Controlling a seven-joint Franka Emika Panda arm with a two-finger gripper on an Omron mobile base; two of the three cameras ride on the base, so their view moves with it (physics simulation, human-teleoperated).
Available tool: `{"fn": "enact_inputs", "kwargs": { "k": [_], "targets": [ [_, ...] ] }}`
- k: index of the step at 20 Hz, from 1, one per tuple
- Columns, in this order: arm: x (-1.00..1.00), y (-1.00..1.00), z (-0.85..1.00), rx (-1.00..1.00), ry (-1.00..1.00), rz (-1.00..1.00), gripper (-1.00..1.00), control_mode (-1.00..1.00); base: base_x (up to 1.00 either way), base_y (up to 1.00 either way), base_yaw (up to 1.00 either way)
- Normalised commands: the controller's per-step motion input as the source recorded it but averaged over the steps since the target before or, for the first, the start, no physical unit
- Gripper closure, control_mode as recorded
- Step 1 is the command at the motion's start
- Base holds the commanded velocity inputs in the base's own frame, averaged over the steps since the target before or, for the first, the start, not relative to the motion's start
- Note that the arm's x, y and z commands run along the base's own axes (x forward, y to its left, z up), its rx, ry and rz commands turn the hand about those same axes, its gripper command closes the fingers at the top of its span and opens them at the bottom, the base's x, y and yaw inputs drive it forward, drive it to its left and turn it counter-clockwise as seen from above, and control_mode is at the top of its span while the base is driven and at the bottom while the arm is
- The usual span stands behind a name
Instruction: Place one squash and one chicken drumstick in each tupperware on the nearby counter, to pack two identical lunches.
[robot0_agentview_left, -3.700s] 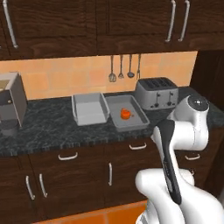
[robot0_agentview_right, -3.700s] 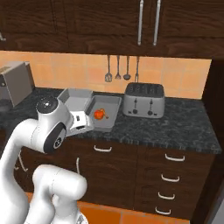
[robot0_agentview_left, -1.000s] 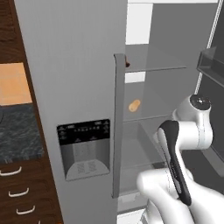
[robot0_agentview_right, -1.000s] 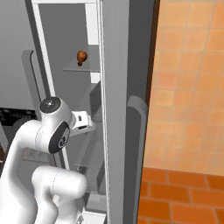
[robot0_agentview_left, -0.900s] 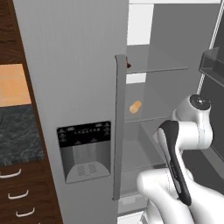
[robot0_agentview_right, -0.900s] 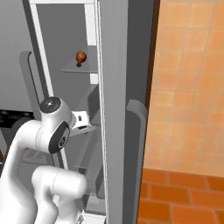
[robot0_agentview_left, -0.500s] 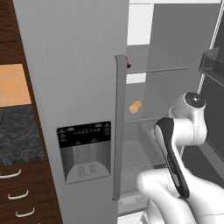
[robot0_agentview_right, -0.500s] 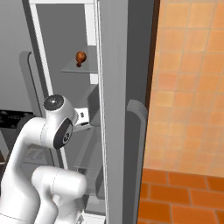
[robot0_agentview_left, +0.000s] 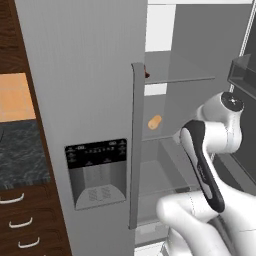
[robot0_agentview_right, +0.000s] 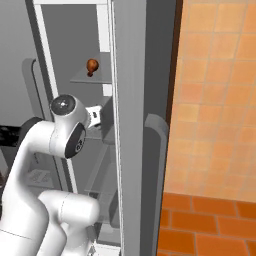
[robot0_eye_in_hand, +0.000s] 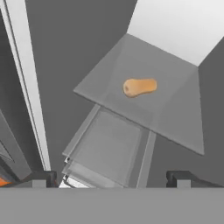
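Observation:
I face an open fridge. A tan squash (robot0_eye_in_hand: 139, 86) lies on a glass shelf ahead of my gripper (robot0_eye_in_hand: 111, 179), whose fingertips (robot0_eye_in_hand: 43, 177) stand wide apart, open and empty. From the left base view the squash (robot0_agentview_left: 155, 122) sits on the middle shelf beyond my arm. A brown chicken drumstick (robot0_agentview_right: 92, 66) rests on the shelf above it, and its edge (robot0_agentview_left: 146, 74) peeks past the door. A stretch of the counter (robot0_agentview_left: 20, 155) shows at far left. The tupperware is out of view.
The closed fridge door with its dispenser (robot0_agentview_left: 97, 172) and long handle (robot0_agentview_left: 136, 145) stands left of the opening. The other door (robot0_agentview_right: 132, 125) is swung open at my right, beside an orange tiled wall (robot0_agentview_right: 220, 100). A clear drawer (robot0_eye_in_hand: 105, 148) lies below the squash's shelf.
The base has driven from the counter with the trays to the fridge, so the whole view changed. Over the last second my arm has risen and reached a little toward the shelves; the gripper stays open.

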Motion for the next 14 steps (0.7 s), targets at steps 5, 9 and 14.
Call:
{"fn": "enact_inputs", "kwargs": {
  "k": [5,9,14],
  "targets": [
    [0.05,0.25,0.86,0.0,-0.09,0.06,-1.0,-1.0,0.0,0.0,0.0],
    [0.0,0.31,0.64,0.0,-0.13,0.0,-1.0,-1.0,0.0,0.0,0.0],
    [0.0,0.02,0.47,0.01,-0.08,0.0,-1.0,-1.0,0.0,0.0,0.0]
  ]
}}
